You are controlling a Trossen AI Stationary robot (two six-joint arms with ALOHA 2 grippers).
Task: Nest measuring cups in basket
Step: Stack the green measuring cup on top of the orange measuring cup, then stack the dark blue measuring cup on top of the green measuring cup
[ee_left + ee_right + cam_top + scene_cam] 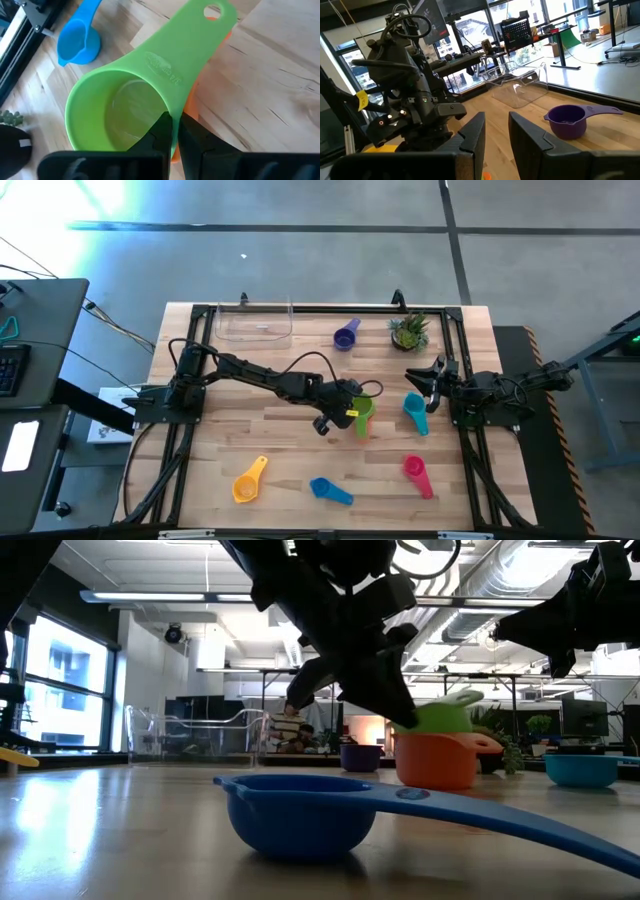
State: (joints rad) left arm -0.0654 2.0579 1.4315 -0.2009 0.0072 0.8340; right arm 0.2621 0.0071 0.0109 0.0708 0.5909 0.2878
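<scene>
Left wrist view: left claw (pixel 175 131) pinches the green cup (pixel 120 112) by its rim over the orange cup (pixel 436 760) — thin grip, could slip or tip; right claw (pixel 496 131), spread, empty, waits right

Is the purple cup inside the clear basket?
No, the purple cup sits on the table to the right of the basket, not in it.

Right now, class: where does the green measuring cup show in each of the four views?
High view: green measuring cup, centre, on the orange cup.
Low view: right of centre, atop the orange cup.
Left wrist view: fills the middle, pinched by the left end effector.
Right wrist view: not visible.
Shared landmark: the orange cup.
</scene>
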